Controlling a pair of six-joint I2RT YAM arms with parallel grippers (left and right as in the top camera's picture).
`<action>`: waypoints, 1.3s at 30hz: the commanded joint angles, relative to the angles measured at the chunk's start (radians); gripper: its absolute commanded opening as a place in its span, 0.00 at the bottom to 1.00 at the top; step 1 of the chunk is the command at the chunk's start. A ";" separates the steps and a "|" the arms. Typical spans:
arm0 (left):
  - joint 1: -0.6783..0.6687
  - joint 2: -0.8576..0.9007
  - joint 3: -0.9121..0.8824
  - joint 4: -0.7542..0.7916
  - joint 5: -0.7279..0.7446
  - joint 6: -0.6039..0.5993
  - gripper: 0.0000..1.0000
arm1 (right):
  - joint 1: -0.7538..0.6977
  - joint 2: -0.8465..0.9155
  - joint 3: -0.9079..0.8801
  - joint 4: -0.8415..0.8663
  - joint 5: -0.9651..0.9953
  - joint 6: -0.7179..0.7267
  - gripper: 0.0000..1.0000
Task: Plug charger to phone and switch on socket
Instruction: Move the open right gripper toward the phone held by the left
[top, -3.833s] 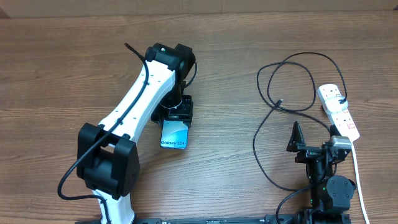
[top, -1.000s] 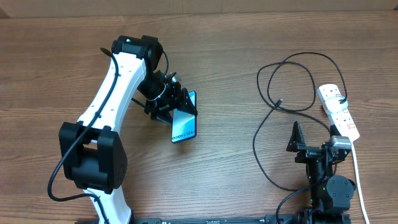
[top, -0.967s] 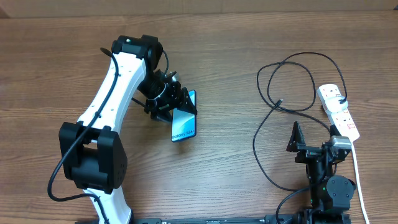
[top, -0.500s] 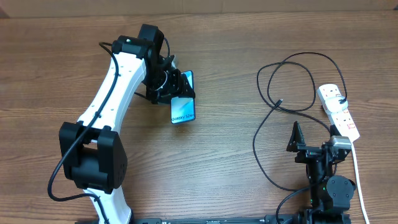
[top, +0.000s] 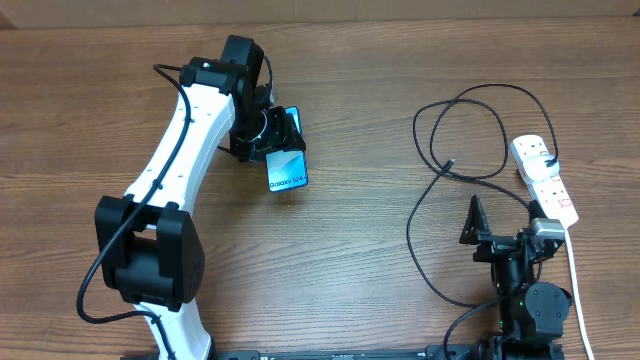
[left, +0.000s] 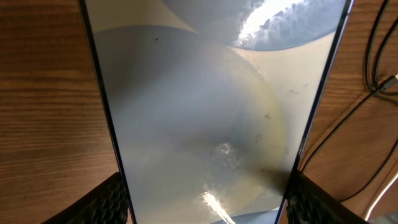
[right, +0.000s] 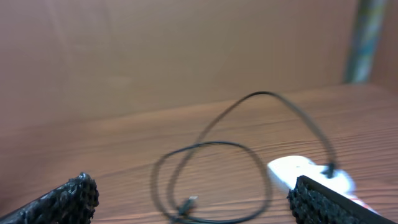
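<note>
Left gripper (top: 283, 143): pinching phone (top: 287, 172) by its long edges (screen facing up), left of table (top: 350, 80) centre. Right gripper (top: 478, 225): spread wide, holding nothing, near charger (top: 432, 140) loops and socket (top: 545, 178), well apart from phone.

Phone (top: 287, 170) (left: 205, 112): slim, light blue-teal screen reading "Galaxy S24+", thin black border, clamped around its middle in the left gripper (top: 268, 135), screen facing up, left of centre over the table (top: 350, 280). Charger (top: 408, 235) (right: 214, 144): long thin black cable lying in loose loops on the right half, small plug (top: 449, 163) free on the wood, well apart from the phone. Socket (top: 545, 178) (right: 305, 171): white strip with red switches near the right edge, thick white cord trailing toward the near side.
</note>
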 joint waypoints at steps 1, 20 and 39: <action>0.005 0.005 0.029 0.010 -0.004 -0.024 0.38 | 0.006 -0.006 -0.011 0.019 -0.198 0.261 1.00; 0.004 0.005 0.029 0.005 -0.001 -0.024 0.39 | 0.006 0.046 0.047 -0.063 -0.537 0.684 0.99; 0.004 0.005 0.029 0.008 -0.001 -0.065 0.39 | 0.105 0.839 0.675 -0.664 -0.442 0.511 0.99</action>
